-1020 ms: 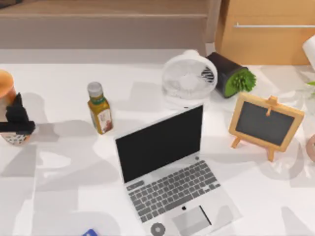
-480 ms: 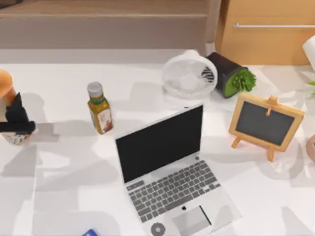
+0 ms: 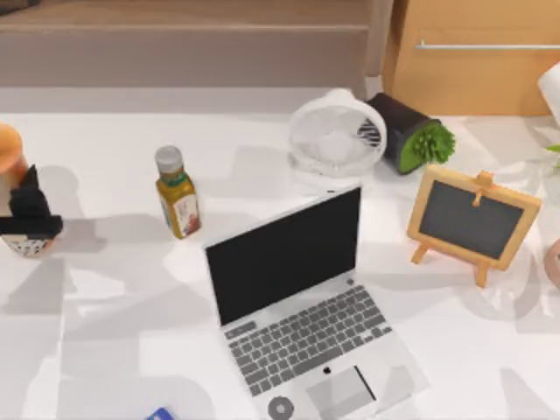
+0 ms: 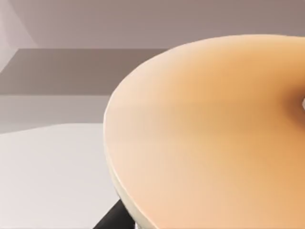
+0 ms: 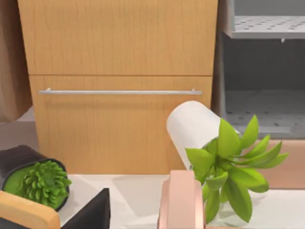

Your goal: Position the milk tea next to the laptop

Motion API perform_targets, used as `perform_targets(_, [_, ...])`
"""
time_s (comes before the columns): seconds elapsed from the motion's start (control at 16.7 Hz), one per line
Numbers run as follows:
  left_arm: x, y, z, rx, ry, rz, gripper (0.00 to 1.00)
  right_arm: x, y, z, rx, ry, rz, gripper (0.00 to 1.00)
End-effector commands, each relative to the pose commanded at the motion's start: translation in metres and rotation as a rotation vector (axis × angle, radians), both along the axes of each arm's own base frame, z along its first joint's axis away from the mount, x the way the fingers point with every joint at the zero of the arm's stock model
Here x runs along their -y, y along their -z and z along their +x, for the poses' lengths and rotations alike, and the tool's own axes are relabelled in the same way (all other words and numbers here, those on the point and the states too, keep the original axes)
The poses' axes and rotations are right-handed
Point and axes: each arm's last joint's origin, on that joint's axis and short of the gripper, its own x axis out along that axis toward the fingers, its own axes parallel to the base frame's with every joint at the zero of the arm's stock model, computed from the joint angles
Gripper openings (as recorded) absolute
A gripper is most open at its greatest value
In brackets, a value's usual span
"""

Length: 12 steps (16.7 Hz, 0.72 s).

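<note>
The milk tea, a tall tapered cup fading orange to cream with dark pearls and a smooth domed orange lid, sits clamped in the left gripper at the table's left edge. The silver laptop, black-screened and grey-keyed, lies well off to that gripper's right, beyond a yellow-green glossy bottle. I'd lift first, keep the cup upright, and pass clear of the bottle.

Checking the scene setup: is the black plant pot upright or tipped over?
Tipped over. The pot lies on its side by the fan, its green plant facing sideways toward the chalkboard.
</note>
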Motion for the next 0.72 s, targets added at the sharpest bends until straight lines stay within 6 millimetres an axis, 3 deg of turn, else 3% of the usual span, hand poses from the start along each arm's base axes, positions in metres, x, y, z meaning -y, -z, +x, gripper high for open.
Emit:
perform_targets(0.54, [0.000, -0.008, -0.001, -0.006, 0.001, 0.001, 0.00, 0.000, 0.000, 0.000, 0.000, 0.000, 0.000, 1.00])
perform_targets(0.72, [0.009, -0.028, 0.013, 0.092, -0.010, -0.010, 0.00, 0.000, 0.000, 0.000, 0.000, 0.000, 0.000, 1.00])
